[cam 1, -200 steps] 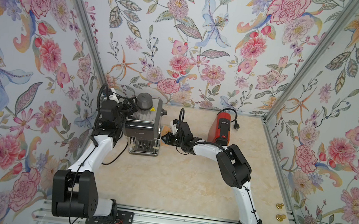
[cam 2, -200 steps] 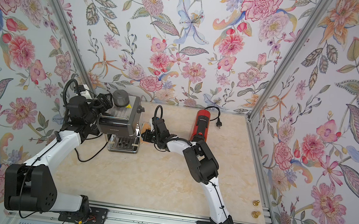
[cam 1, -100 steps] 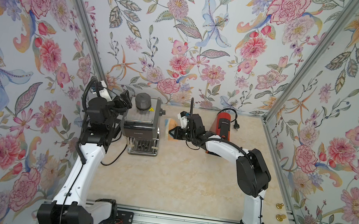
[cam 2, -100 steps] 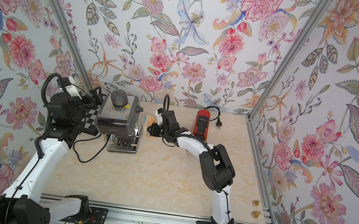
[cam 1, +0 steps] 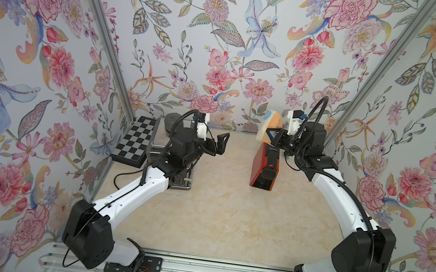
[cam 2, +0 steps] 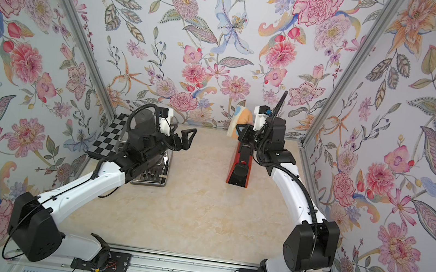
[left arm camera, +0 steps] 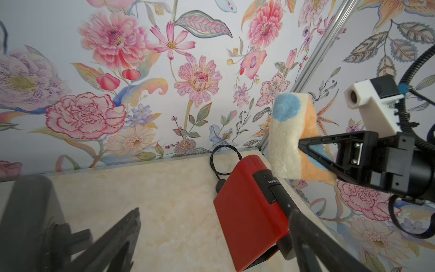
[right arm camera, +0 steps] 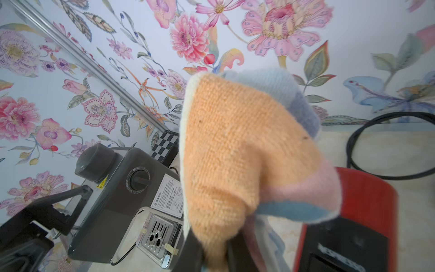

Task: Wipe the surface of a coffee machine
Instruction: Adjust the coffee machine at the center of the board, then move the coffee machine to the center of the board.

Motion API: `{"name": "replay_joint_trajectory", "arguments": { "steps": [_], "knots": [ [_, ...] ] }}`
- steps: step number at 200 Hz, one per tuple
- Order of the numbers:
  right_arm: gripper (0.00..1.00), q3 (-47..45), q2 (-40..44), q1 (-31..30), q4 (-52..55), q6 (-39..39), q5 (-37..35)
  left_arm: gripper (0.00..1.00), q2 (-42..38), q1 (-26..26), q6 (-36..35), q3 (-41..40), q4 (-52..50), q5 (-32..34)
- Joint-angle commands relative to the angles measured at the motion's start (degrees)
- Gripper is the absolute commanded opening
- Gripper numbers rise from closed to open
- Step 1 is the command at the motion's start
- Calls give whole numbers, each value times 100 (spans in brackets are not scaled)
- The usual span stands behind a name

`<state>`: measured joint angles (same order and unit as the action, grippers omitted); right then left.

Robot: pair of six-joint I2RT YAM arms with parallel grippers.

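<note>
A grey and steel coffee machine (cam 1: 167,123) (right arm camera: 117,200) stands at the back left, largely hidden under my left arm in both top views; its drip tray (cam 2: 152,175) shows. A red capsule coffee machine (cam 1: 264,165) (left arm camera: 247,212) stands at the back right. My right gripper (cam 1: 271,133) (cam 2: 243,132) (right arm camera: 216,254) is shut on an orange, blue and cream cloth (cam 1: 270,120) (left arm camera: 284,141) (right arm camera: 235,153), held in the air over the red machine's rear, near the back wall. My left gripper (cam 1: 217,145) (cam 2: 186,138) (left arm camera: 214,212) hangs open and empty beside the grey machine, pointing toward the red one.
A checkerboard panel (cam 1: 134,140) leans at the left wall beside the grey machine. The red machine's black cable (left arm camera: 223,160) loops behind it by the back wall. Flowered walls close in the left, back and right. The marble tabletop (cam 1: 215,213) lies between the two arms.
My right gripper carried the cloth from the grey machine's side up and right to above the red machine. My left gripper left the grey machine's left side and swung over it to the right.
</note>
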<state>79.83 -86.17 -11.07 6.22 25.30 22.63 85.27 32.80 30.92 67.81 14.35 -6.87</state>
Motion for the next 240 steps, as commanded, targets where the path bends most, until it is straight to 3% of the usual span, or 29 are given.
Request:
{"name": "replay_joint_trajectory", "arguments": {
  "steps": [1, 30, 66, 118, 150, 187, 240],
  "knots": [
    [0, -439, 323, 566, 371, -175, 328, 99, 942, 190, 284, 555, 569, 8],
    [0, -945, 531, 1091, 424, -316, 409, 99, 2101, 402, 471, 1387, 602, 71],
    [0, -1214, 207, 1414, 373, -504, 315, 99, 3177, 516, 678, 2316, 514, 98],
    [0, -560, -1252, 1714, -157, -651, 126, 99, 4235, 557, 1023, 3288, 386, -14],
    [0, 229, -2383, 1667, -813, -563, 559, 99, 4598, 599, 1168, 3419, 448, -119],
    [0, 1344, -3544, 1418, -860, -589, 803, 99, 4900, 612, 1292, 3545, 465, -260],
    [0, 1948, -4325, 1040, -778, -822, 921, 99, 4953, 630, 1435, 3304, 597, -418]
  ]
}}
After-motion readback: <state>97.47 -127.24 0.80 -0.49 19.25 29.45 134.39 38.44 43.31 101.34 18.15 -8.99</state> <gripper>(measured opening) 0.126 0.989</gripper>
